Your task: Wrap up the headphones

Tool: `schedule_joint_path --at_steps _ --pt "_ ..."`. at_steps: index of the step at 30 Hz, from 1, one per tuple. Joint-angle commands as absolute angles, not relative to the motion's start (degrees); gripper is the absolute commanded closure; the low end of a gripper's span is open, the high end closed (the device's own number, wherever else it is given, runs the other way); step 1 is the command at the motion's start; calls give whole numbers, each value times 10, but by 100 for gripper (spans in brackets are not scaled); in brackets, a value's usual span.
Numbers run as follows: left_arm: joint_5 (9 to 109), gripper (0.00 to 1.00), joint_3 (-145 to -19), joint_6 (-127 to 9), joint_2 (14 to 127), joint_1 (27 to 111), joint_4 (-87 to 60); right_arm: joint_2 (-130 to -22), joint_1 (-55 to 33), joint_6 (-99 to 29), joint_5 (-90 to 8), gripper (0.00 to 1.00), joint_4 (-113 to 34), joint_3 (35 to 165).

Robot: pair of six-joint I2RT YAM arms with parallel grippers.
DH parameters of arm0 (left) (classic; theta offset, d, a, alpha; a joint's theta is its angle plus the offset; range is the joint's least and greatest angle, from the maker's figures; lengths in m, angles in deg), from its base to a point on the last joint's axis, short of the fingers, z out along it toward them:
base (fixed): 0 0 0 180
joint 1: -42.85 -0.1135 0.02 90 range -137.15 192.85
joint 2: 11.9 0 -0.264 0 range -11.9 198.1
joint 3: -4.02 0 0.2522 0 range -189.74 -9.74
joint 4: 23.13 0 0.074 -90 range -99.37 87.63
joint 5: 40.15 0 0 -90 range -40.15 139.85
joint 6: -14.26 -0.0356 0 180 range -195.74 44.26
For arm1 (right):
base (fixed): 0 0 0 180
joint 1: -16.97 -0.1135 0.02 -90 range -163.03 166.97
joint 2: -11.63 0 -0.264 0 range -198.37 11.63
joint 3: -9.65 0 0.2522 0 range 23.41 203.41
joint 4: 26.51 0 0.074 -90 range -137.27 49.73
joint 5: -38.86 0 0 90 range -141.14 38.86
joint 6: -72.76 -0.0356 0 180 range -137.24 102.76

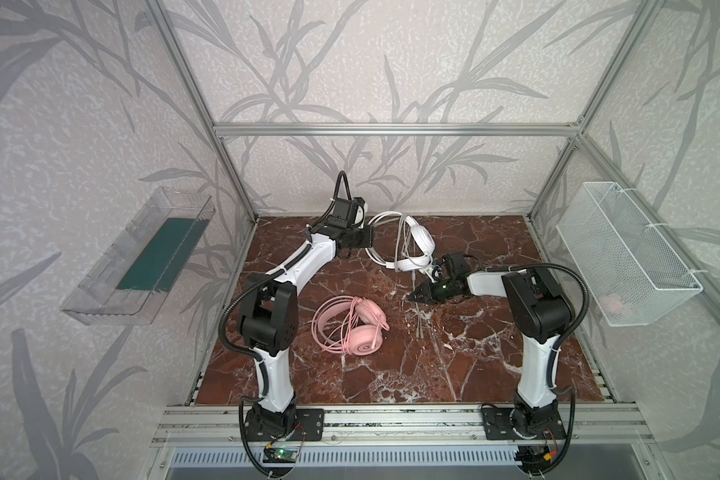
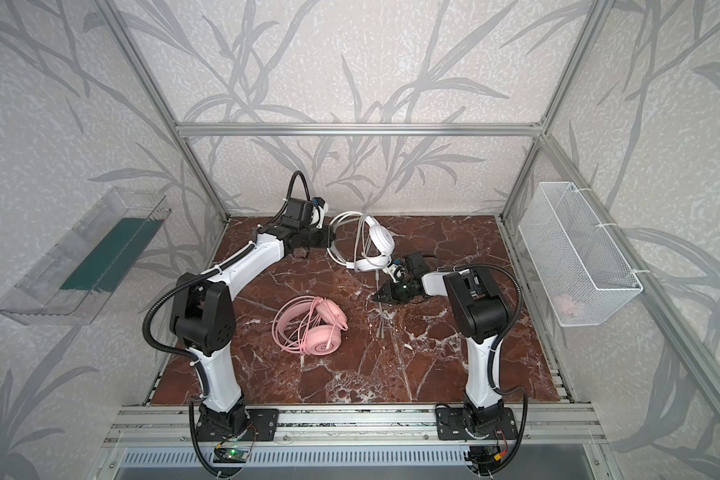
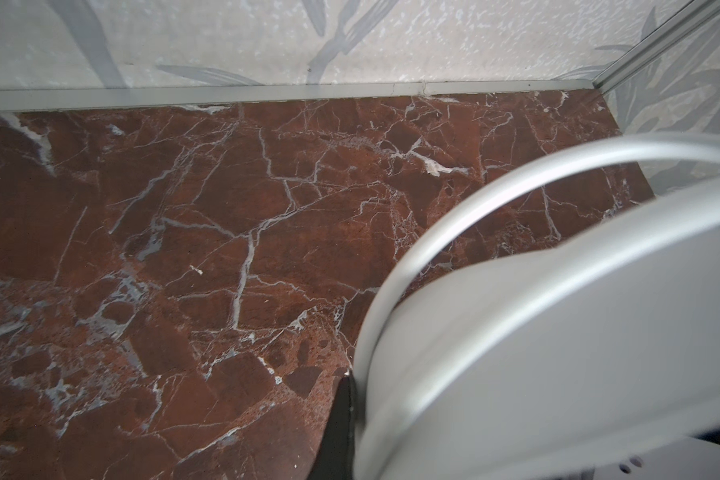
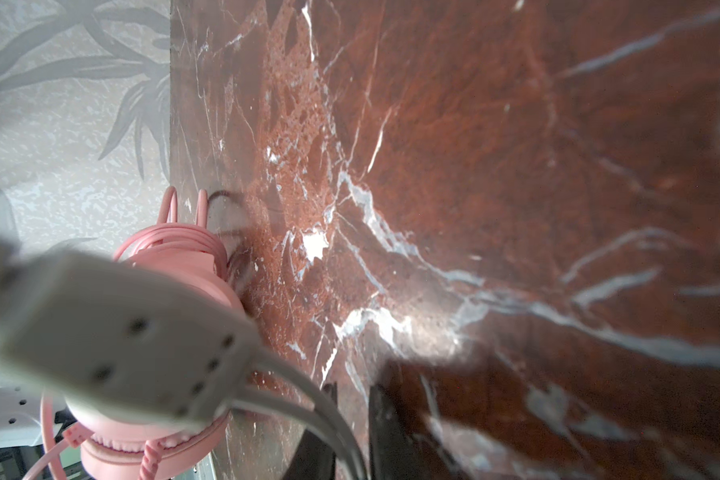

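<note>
The left hand [image 1: 366,240] [image 2: 331,239] grips the double-wire band of the white headphones [image 1: 422,241] [image 2: 381,239], jaws closed on it, and holds the set up at the far side of the red marble bench [image 1: 474,353]. In the left wrist view the band [image 3: 516,332] arcs right against one dark finger [image 3: 341,415].

The white cable [image 1: 420,322] [image 2: 381,324] hangs from the headset, and its ends lie on the bench toward the near side. The right hand [image 1: 412,297] [image 2: 376,297] sits low over the bench just beside the headset, its jaws narrow. In the blurred right wrist view the cable [image 4: 308,399] runs between the dark fingers [image 4: 391,428] and appears to be pinched there, with a pale inline control box [image 4: 134,332] close to the lens.

The pink headphones [image 1: 360,338] [image 2: 323,340] [image 4: 184,266] lie flat near the bench's middle, apart from both hands, their pink cable looped over band and cups.

A clear tray [image 1: 138,257] hangs on the left wall, a white wire basket [image 1: 624,257] on the right.
</note>
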State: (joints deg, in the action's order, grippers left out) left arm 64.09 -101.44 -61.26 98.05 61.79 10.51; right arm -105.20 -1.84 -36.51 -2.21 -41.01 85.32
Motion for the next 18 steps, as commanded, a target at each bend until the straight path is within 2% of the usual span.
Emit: schedule_joint_path --at_steps 1,7,13,18 --pt "619 100 -1006 -575 940 615 67 -1044 -21 -373 -22 84 -419 832" --pt "559 100 -1001 -546 938 615 70 -1024 -22 -368 -16 86 -426 810" --pt "554 100 -997 -523 945 616 64 -1010 -25 -356 -15 87 -435 798" --pt "554 100 -999 -530 950 616 73 -990 -25 -320 -29 80 -453 795"
